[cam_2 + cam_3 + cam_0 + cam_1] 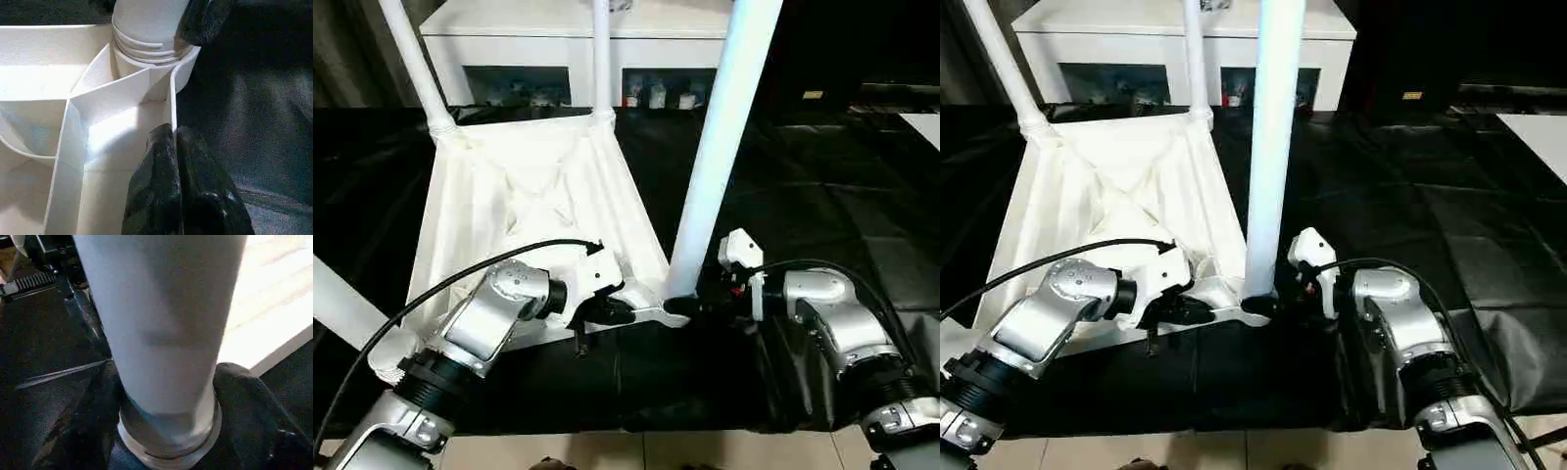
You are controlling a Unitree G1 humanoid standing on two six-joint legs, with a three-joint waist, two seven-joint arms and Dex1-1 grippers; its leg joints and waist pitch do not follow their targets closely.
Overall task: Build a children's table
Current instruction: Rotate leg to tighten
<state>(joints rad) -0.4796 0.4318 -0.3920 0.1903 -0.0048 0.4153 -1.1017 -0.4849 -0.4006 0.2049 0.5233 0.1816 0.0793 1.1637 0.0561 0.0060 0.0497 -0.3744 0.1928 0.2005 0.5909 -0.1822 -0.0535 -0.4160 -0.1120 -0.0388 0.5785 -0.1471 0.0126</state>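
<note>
The white plastic rectangular tabletop [533,186] lies ribbed underside up on the black cloth [822,186], left of centre in the head views. A long white tapered tube leg [720,147] stands in its near corner socket [188,61]. The right gripper [166,431] clasps that leg's base; the left gripper [178,161] pinches the tabletop's rim beside the socket.

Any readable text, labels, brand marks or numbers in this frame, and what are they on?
None can be read.
A small pale tag on the dark surface at the back: too small to read.
Items behind the cabinet's glass doors: too blurred to read.
The tabletop, the legs and both grippers carry no visible print.
</note>
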